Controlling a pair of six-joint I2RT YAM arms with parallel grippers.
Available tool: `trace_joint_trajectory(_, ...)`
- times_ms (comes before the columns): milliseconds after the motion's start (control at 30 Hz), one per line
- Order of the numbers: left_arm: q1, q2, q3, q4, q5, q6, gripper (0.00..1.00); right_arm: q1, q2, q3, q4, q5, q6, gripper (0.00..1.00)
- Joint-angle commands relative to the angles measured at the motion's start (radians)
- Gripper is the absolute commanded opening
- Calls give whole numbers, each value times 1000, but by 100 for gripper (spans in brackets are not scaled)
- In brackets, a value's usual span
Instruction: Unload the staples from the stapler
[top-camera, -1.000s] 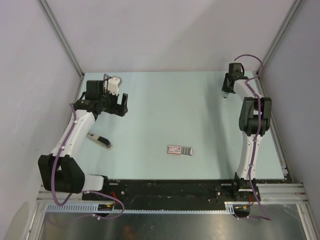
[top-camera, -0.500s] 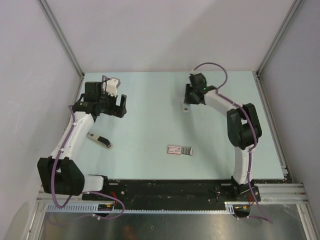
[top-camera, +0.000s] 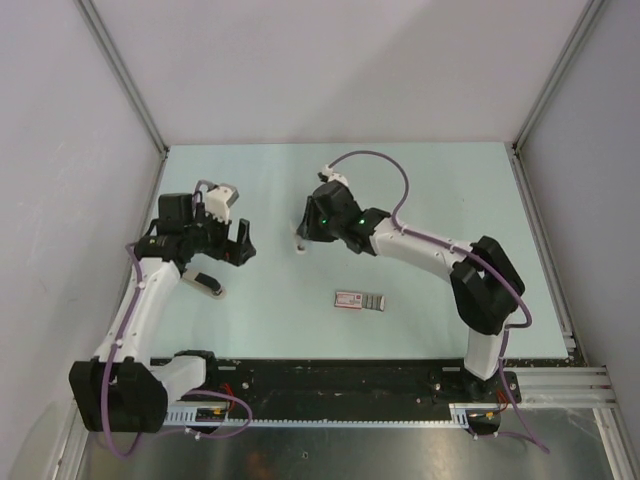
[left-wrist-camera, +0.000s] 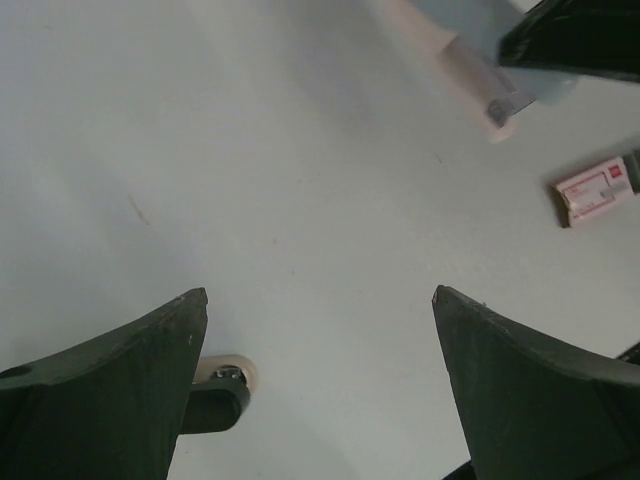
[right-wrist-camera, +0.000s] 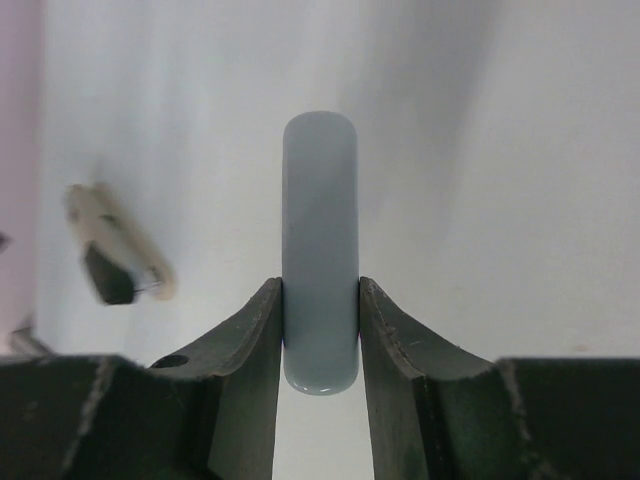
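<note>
The black stapler (top-camera: 200, 282) with its whitish end lies on the table at the left. It shows by the left finger in the left wrist view (left-wrist-camera: 215, 392) and blurred in the right wrist view (right-wrist-camera: 118, 262). My left gripper (top-camera: 225, 250) is open and empty just above and beyond it (left-wrist-camera: 318, 295). My right gripper (top-camera: 304, 238) reaches across to mid-table and is shut (right-wrist-camera: 320, 283) on a pale grey-blue bar (right-wrist-camera: 320, 230) with a cream underside and metal tip (left-wrist-camera: 480, 75). No loose staples show.
A flat pink-labelled box (top-camera: 358, 300) with a grey section lies at the table's middle front, also in the left wrist view (left-wrist-camera: 595, 190). White walls with metal rails enclose the table on the left, back and right.
My right arm swung from the far right corner to the table's middle-left, carrying the bar. My left gripper came nearer and lower, over the stapler, still open.
</note>
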Motion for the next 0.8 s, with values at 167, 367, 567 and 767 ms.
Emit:
trace_joint_trajectory(167,9,-96,-118,-22,172,107,100,204,-76,-27,257,184,256,0)
trace_joint_trajectory(367,9,-93,-124,-42,223,158,99,266,-95,-80,347,260,296,0)
trace_joint_trajectory(567,9,-73,-130,-56,256,222,95,269,-115,-100,395,262,310,0)
trace_joint_trajectory(767,9,-56,-140,-61,283,267,80,270,-120,-121,426,246,344,0)
